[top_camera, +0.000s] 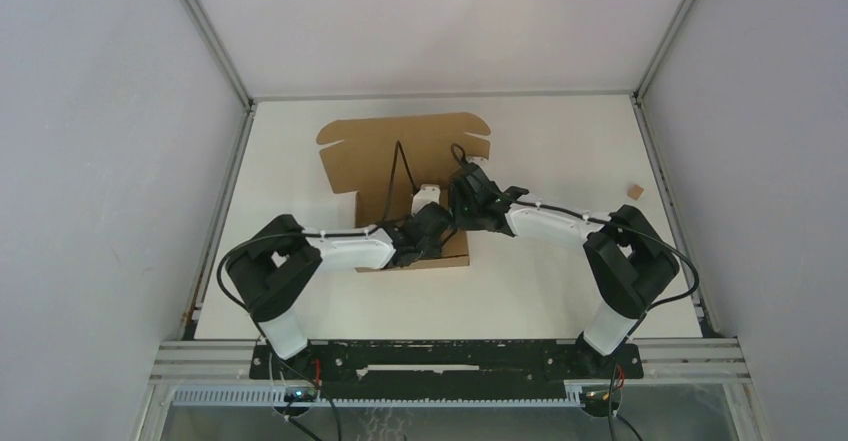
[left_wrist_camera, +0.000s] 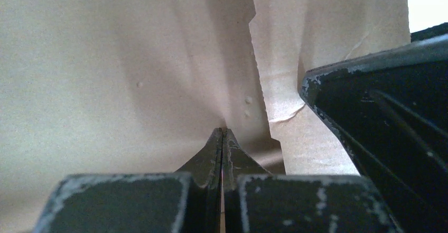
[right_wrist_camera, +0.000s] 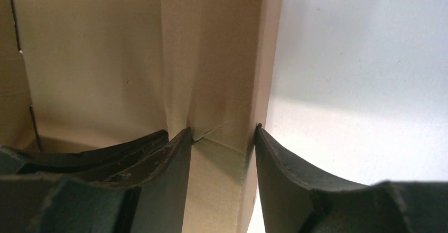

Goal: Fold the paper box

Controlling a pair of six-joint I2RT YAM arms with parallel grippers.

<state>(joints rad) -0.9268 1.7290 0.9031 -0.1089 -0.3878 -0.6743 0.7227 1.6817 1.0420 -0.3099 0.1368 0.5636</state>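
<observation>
The paper box (top_camera: pixel 400 146) is plain brown cardboard in the middle of the table, its lid flap lying flat toward the back. My left gripper (top_camera: pixel 432 223) is inside the box. It is shut with nothing between its fingers, and in the left wrist view its tips (left_wrist_camera: pixel 224 132) press against an inner cardboard panel (left_wrist_camera: pixel 105 74). My right gripper (top_camera: pixel 468 199) straddles the box's right side wall (right_wrist_camera: pixel 216 58). One finger is inside the box and one outside, and both touch the folded wall. One dark right-gripper finger (left_wrist_camera: pixel 380 127) shows at the right of the left wrist view.
A tiny brown cardboard scrap (top_camera: pixel 634 190) lies on the white table (top_camera: pixel 560 291) near the right rail. Grey enclosure walls and metal rails (top_camera: pixel 232 191) border the table on the left, back and right. Both arm bases stand at the near edge.
</observation>
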